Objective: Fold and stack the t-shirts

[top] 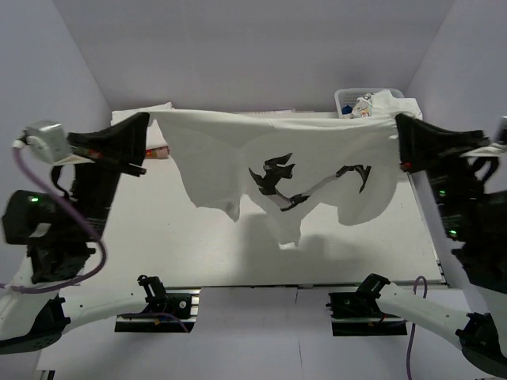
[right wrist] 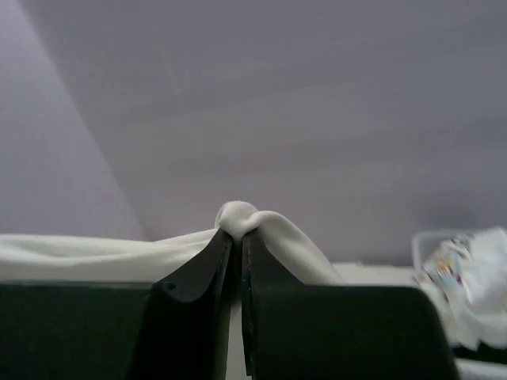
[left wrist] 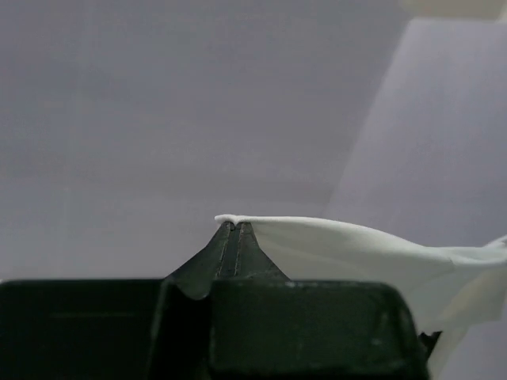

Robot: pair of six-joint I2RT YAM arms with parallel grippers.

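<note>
A white t-shirt (top: 238,150) with a black print (top: 273,176) hangs stretched in the air between my two grippers, above the table. My left gripper (top: 145,119) is shut on its left top corner; in the left wrist view the jaws (left wrist: 232,225) pinch the cloth edge (left wrist: 333,241). My right gripper (top: 398,119) is shut on its right top corner; in the right wrist view the jaws (right wrist: 237,232) pinch a bunched fold (right wrist: 242,215). The shirt's lower edge sags unevenly toward the table.
A white plastic basket (top: 348,99) with white cloth in it stands at the back right, also in the right wrist view (right wrist: 463,269). A small reddish object (top: 158,152) lies at the back left. The white table (top: 158,245) lies below the shirt.
</note>
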